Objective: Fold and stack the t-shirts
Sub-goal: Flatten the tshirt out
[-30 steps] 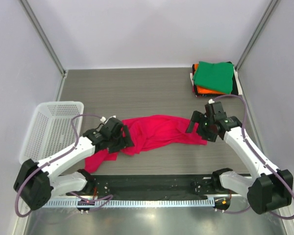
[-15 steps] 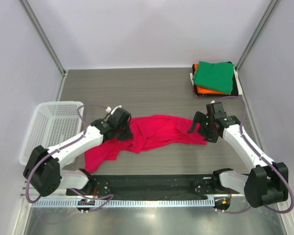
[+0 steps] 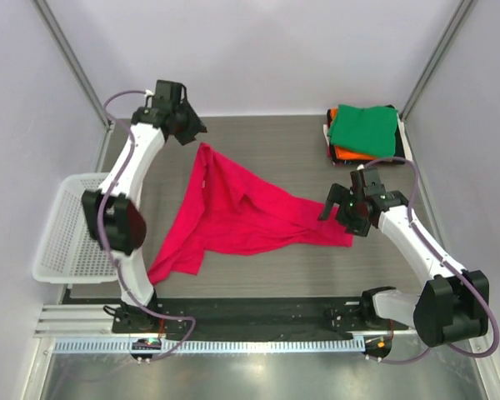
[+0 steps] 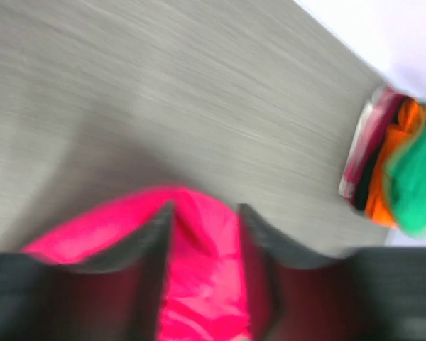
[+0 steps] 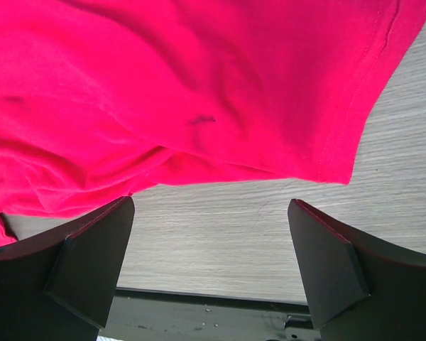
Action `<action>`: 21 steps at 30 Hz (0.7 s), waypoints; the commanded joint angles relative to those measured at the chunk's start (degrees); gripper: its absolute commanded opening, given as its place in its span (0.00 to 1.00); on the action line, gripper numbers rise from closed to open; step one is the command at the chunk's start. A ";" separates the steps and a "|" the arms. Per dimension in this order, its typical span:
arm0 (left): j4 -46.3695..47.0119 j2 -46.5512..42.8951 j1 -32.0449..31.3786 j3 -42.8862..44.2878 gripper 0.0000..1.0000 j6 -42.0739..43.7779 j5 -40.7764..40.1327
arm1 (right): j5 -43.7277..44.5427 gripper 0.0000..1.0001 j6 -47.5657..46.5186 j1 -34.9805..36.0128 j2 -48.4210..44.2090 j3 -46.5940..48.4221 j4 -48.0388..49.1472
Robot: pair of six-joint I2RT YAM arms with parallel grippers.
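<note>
Reaching to the far left of the table (image 3: 267,158), the left gripper (image 3: 196,135) was seen opening at one corner of the pink shirt (image 3: 233,212). In the left wrist view its fingers (image 4: 153,245) were apart, with the cloth beyond them (that view was blurred). The shirt was drawn up to that corner and spread from it in a rough triangle across the middle of the table. One end lay toward the near left, and the other lay under the right gripper (image 3: 337,210). That gripper was held wide open just above the shirt's right hem, and nothing was gripped by it. In the right wrist view bare table was shown between its fingers (image 5: 92,266), with the hem just beyond them. A stack (image 3: 362,133) of folded shirts, green on top with orange beneath, was set at the far right corner, well apart from the pink one. A basket (image 3: 67,225) was placed at the left edge.
</note>
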 commanded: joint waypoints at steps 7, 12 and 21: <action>-9.01 2.95 4.18 0.22 0.80 4.35 4.19 | 1.76 0.96 -2.15 -0.18 -4.46 0.76 -1.55; -5.68 -11.72 2.16 -16.41 0.78 5.32 1.11 | 1.77 0.97 -2.24 -0.26 0.18 -0.48 0.46; 6.80 -14.49 0.13 -38.85 0.72 4.18 3.66 | 0.62 0.97 -2.94 -0.18 15.38 3.64 7.41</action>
